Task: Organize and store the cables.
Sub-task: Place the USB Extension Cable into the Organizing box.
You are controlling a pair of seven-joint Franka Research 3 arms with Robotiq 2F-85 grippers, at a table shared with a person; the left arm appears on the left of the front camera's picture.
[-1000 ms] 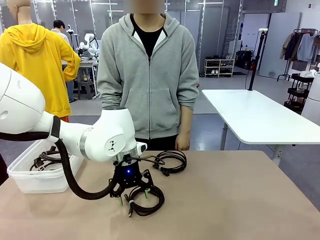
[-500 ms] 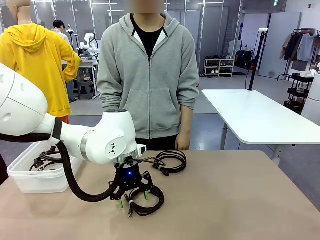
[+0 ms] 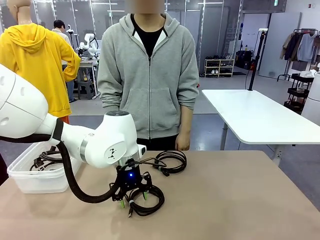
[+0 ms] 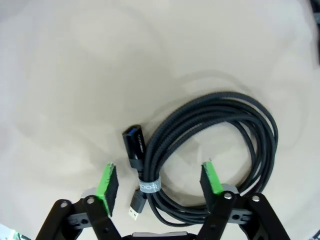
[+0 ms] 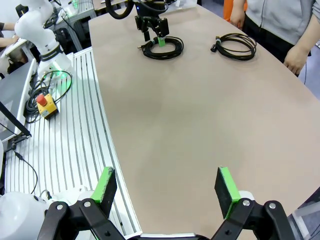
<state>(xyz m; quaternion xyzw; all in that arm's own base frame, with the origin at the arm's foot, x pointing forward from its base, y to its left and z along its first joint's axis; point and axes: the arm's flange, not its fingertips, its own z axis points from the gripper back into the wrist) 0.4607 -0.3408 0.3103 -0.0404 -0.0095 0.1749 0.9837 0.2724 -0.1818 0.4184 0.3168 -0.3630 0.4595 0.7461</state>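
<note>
Front view first: the left pincer (image 3: 133, 199) is down on the desk (image 3: 225, 200), right over a black cable coil (image 3: 150, 200). A second coil (image 3: 171, 162) lies just past the pincer, toward the person (image 3: 148, 75) in a grey hoodie standing at the far edge. Off to the pincer's left is a clear plastic bin (image 3: 30, 182) with more cables (image 3: 47, 159) already in it. From here you can't really tell how wide the fingers are.

Left wrist view sorts that out. The left pincer (image 4: 160, 182) is closing, with the green pads on either side of the cable coil's (image 4: 235, 115) nearest strands and a visible gap on both sides, so not gripping. A grey band (image 4: 149, 186) ties the strands together right between the pads, and a black plug (image 4: 133, 141) sticks out just beyond it.

Right wrist view: the right pincer (image 5: 167, 187) is wide open with nothing in it, hovering over bare desk (image 5: 190, 110), well away from everything. Far ahead you can see the left pincer (image 5: 154, 35) on the cable coil (image 5: 167, 50), the second coil (image 5: 237, 46) beside it, and the person's hand (image 5: 295, 59) at the edge.

The desk is plain tan and matte. Beside it is a ribbed metal base (image 5: 75, 125) with a yellow box with a red button (image 5: 45, 106). Behind the person is a white table (image 3: 260, 115).
</note>
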